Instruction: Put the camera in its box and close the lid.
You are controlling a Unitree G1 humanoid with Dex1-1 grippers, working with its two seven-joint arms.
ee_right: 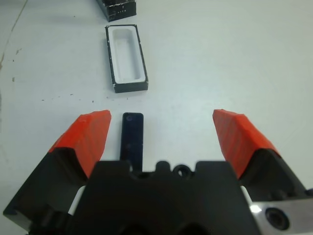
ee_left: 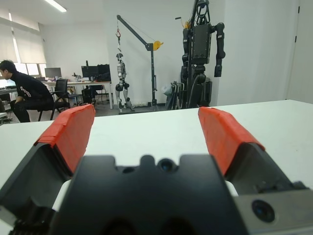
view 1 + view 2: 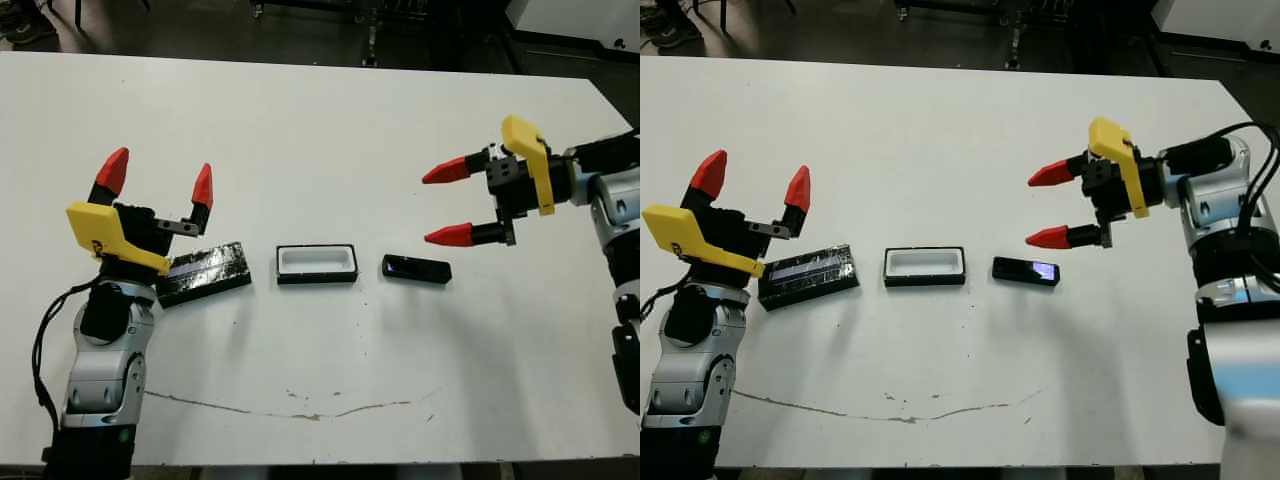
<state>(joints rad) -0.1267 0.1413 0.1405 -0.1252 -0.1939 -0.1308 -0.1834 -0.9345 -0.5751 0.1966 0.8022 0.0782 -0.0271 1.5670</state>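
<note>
- The white surface (image 3: 330, 120) carries 3 small things in a row across its middle, with a thin dark scuff line at about 6 o'clock near the front edge.
- The left end effector (image 3: 157, 180) sits at about 9 o'clock, its 2 red-tipped fingers spread wide and pointing toward 12 o'clock, holding nothing. Its black body stands just beside the near end of the lid; whether they touch I cannot tell.
- The right end effector (image 3: 1050, 205) hangs at about 3 o'clock, its 2 fingers spread wide and pointing toward 9 o'clock, empty. Its lower fingertip is near the camera, just above it toward 12 o'clock, and apart from it.
- The lid (image 3: 205, 272), a glossy black slab with shiny streaks, lies flat at the 9 o'clock end of the row, slightly tilted from the row's line.
- The box (image 3: 317, 264), a shallow black tray with white lining, lies open in the middle of the row, apart from both neighbours.
- The camera (image 3: 1026, 271), a slim black bar with a glossy face, lies flat on the surface just beside the box on the 3 o'clock side, outside it.
- Beyond the surface, the left wrist view shows a seated person (image 2: 27, 95) at a desk.
</note>
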